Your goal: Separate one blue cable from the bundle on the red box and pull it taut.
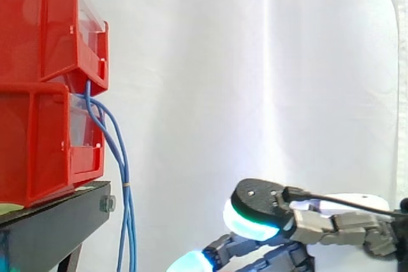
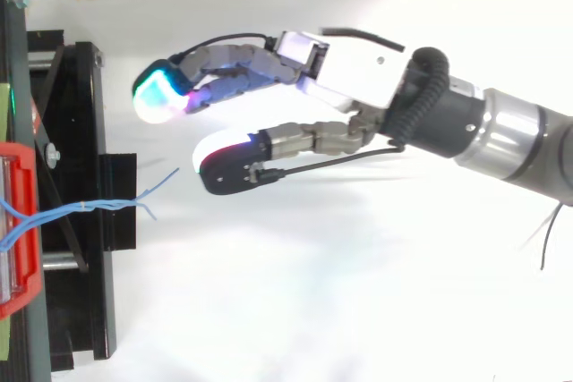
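A bundle of thin blue cables point(image 1: 121, 176) comes out between the two stacked red bins point(image 1: 44, 93) and hangs down past the black stand point(image 1: 57, 221). In the top view the cables point(image 2: 98, 206) run out from the red bin point(image 2: 18, 230), and their loose ends fan apart to the right. My hand point(image 2: 349, 69) reaches in from the right with its fingers point(image 2: 161, 94) stretched out and relaxed. It holds nothing. The fingertips point(image 1: 191, 262) stay low and to the right of the cables, with a clear gap between them.
A white curtain point(image 1: 255, 62) hangs behind everything. The black stand's frame and crossbars point(image 2: 81, 185) lie under the bins at the left. The floor area under my hand is white and bare.
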Controlling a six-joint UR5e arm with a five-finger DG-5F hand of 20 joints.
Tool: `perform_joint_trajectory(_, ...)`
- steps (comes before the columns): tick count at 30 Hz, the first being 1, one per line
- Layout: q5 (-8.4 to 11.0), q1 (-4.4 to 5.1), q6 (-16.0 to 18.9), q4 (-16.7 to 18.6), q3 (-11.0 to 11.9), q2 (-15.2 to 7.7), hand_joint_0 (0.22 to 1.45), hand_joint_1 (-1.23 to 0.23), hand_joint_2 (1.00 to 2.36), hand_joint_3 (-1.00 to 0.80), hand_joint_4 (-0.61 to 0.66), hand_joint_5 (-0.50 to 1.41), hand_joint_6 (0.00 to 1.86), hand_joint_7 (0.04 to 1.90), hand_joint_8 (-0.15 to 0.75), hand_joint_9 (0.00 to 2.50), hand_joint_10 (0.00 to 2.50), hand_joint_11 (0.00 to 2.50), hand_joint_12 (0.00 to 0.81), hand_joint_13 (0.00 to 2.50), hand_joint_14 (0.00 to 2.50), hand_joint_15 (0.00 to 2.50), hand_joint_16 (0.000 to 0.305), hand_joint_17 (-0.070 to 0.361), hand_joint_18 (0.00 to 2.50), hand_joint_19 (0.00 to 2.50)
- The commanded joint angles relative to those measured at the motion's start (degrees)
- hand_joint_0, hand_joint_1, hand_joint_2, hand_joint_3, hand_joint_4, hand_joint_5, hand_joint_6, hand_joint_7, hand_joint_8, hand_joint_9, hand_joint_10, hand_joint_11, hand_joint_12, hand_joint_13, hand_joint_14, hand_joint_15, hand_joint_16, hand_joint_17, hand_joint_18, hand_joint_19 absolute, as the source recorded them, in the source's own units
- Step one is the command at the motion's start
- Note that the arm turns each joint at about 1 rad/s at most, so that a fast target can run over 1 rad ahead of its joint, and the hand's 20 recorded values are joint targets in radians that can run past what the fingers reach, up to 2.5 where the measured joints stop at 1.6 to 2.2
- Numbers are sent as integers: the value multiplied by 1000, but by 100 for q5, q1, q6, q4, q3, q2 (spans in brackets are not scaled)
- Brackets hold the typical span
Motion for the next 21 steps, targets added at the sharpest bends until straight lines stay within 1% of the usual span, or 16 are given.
perform_joint_trajectory(1, -29, 1, -4, -10, 362, -242, 519, -567, 1001, -483, 304, -175, 502, 682, 320, 636, 5, 222, 361, 323, 0, 55, 53, 120, 343, 191)
perform_joint_trajectory(2, -73, 36, -40, 17, 538, -330, 520, -566, 1001, -484, 305, -173, 502, 681, 320, 636, 5, 214, 360, 322, 2, 57, 53, 120, 344, 193)
perform_joint_trajectory(3, -90, 45, -75, 17, 608, -382, 519, -567, 1001, -482, 306, -173, 502, 685, 321, 637, 5, 214, 360, 323, 1, 58, 53, 120, 343, 204)
perform_joint_trajectory(4, -90, 45, -75, 17, 608, -382, 519, -567, 1001, -482, 309, -171, 502, 690, 319, 637, 5, 215, 361, 322, 2, 57, 53, 120, 347, 200)
perform_joint_trajectory(6, -161, 54, -110, 25, 669, -400, 519, -567, 1001, -482, 316, -168, 502, 698, 320, 639, 5, 215, 361, 323, 2, 58, 53, 120, 347, 197)
perform_joint_trajectory(7, -187, 80, -154, 78, 696, -453, 520, -567, 1001, -484, 321, -165, 502, 710, 320, 646, 5, 222, 361, 326, 0, 59, 53, 119, 350, 203)
perform_joint_trajectory(10, -169, 107, -171, 184, 705, -488, 520, -566, 1001, -483, 334, -153, 502, 737, 321, 650, 6, 225, 361, 335, 2, 61, 53, 119, 359, 209)
perform_joint_trajectory(11, -187, 124, -136, 236, 705, -576, 520, -566, 1001, -482, 343, -149, 502, 754, 321, 654, 5, 227, 361, 344, 2, 68, 53, 119, 365, 208)
perform_joint_trajectory(13, -187, 142, -127, 324, 705, -646, 523, -570, 1001, -480, 353, -142, 503, 781, 325, 670, 5, 224, 359, 351, 2, 63, 52, 118, 377, 213)
perform_joint_trajectory(15, -187, 159, -110, 526, 713, -708, 523, -573, 1001, -480, 362, -135, 503, 807, 327, 679, 6, 235, 359, 361, 2, 69, 52, 117, 386, 222)
perform_joint_trajectory(17, -187, 177, -92, 632, 713, -743, 524, -576, 1001, -479, 367, -122, 503, 864, 325, 686, 5, 236, 362, 373, 2, 79, 52, 116, 398, 219)
perform_joint_trajectory(21, -222, 186, 13, 588, 713, -743, 528, -583, 1001, -481, 369, -109, 503, 967, 328, 705, 6, 255, 360, 389, 2, 87, 51, 115, 418, 234)
